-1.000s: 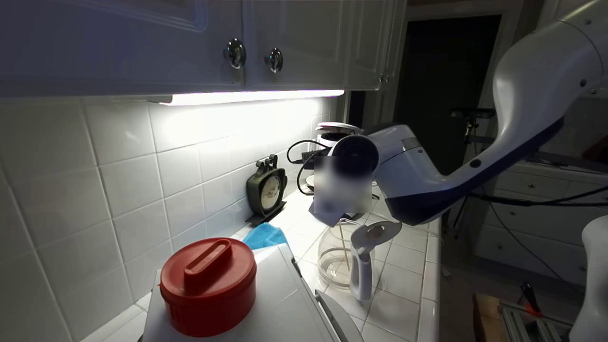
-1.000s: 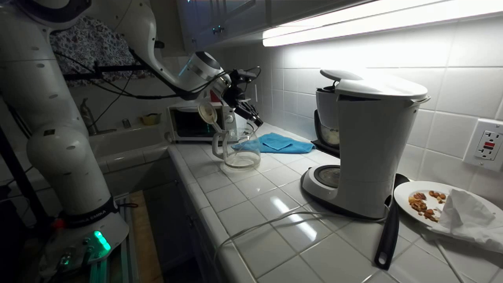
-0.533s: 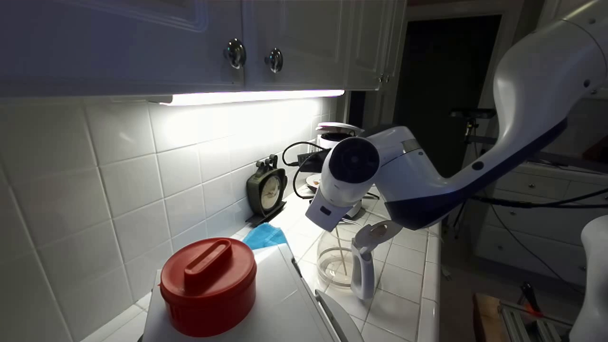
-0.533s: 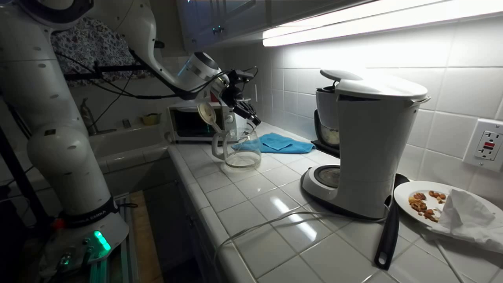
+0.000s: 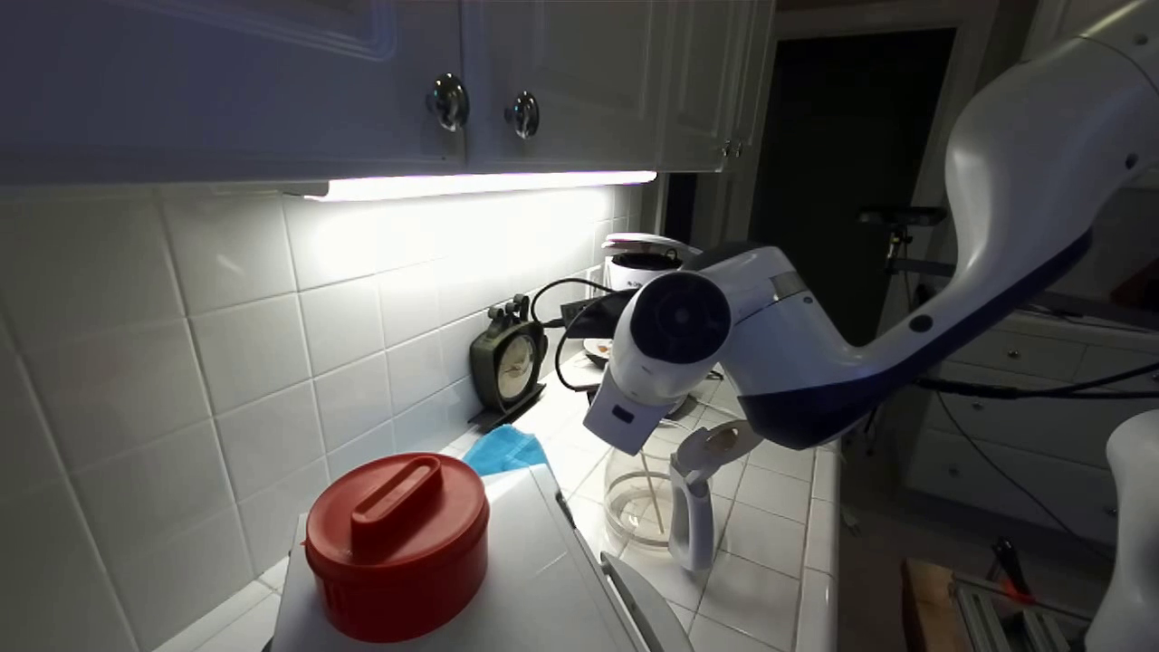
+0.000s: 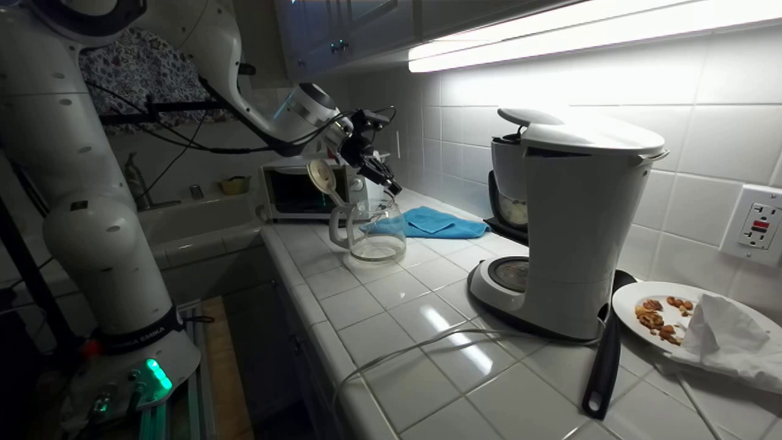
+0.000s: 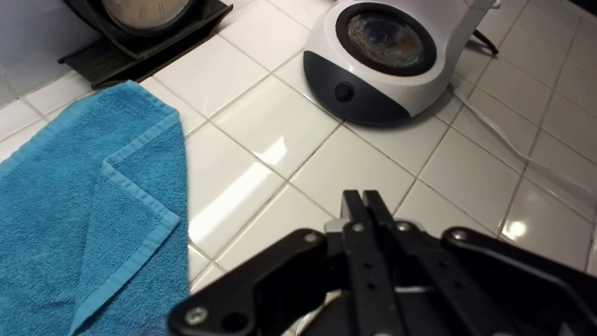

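Shifting slightly, carrying a thin stick

In an exterior view, moving the wrist [image 5: 663,362] right of centre. In an exterior view, edging the gripper [image 6: 394,188] left, near the unmoved glass carafe [image 6: 377,238] at mid-frame, suggesting mere repositioning. In the wrist view, keeping fingers [image 7: 353,207] together at lower centre, showing blue towel [image 7: 93,196] at left.

In an exterior view, at lower left, the dark band [image 6: 143,335] of the robot base [image 6: 116,379] reads "EMIKA".
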